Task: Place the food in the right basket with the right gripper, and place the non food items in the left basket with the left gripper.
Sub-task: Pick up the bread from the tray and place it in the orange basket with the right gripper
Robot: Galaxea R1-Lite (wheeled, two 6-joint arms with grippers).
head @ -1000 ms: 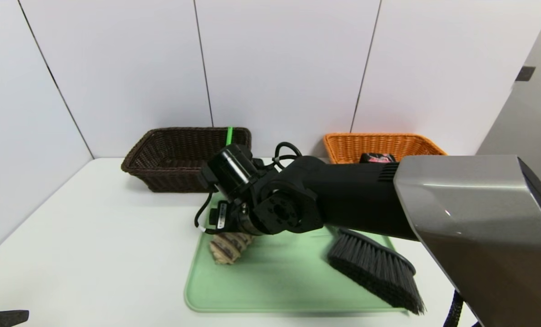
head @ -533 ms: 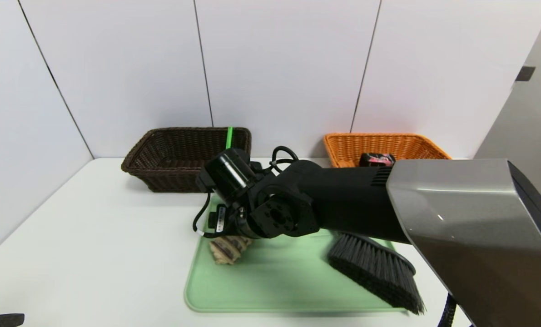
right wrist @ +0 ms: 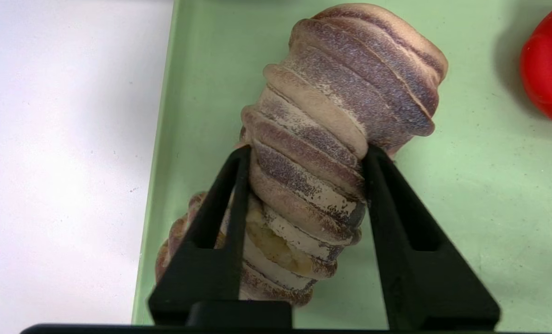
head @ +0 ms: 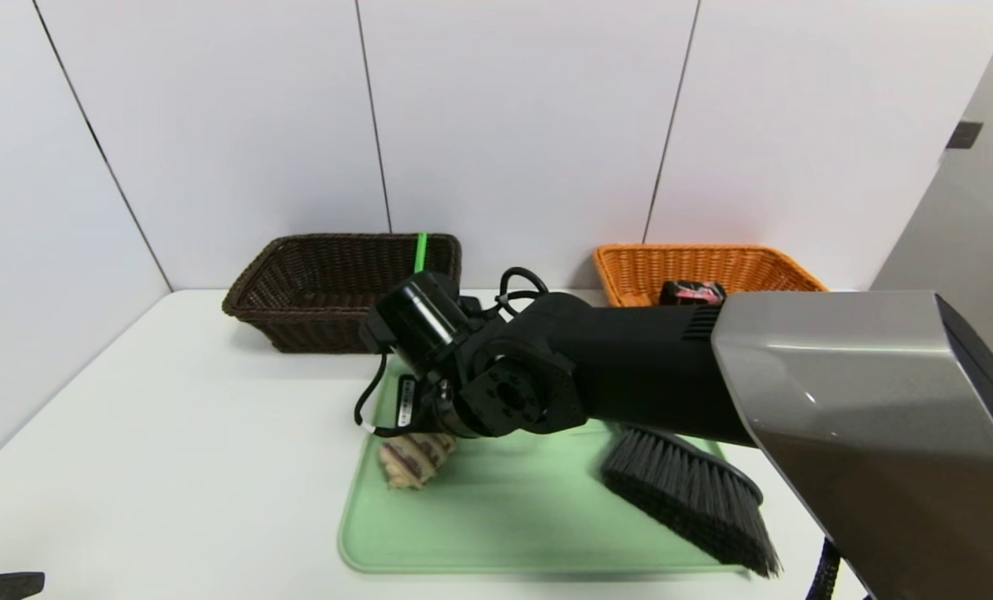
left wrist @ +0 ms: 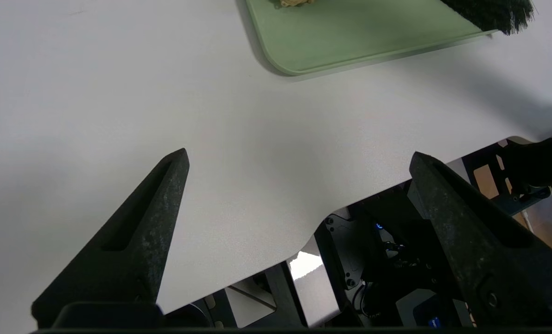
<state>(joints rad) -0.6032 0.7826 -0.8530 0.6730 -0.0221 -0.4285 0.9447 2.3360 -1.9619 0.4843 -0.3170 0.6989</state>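
Note:
The striped beige roll (right wrist: 331, 93) lies on the green mat (right wrist: 489, 208) near its left edge, and my right gripper (right wrist: 306, 153) is closing on its middle, both fingers at its sides. In the head view the right wrist covers most of the roll (head: 413, 462). A red toy (right wrist: 551, 88) sits on the mat close by. The small black box (head: 694, 291) is in the orange basket (head: 700, 267). A green handle (head: 420, 248) sticks up from the dark brown basket (head: 329, 292). The black-bristled brush (head: 688, 496) lies on the mat's right side. My left gripper (left wrist: 299, 157) hangs open over the table's front edge.
The white table (head: 171, 433) is bounded by white wall panels behind and to the left. Both baskets stand against the back wall. My right arm (head: 796, 375) stretches across the mat from the right, above the brush.
My right gripper is closing from open onto the roll. The roll has shifted slightly to the left under the grip. The left arm has not moved.

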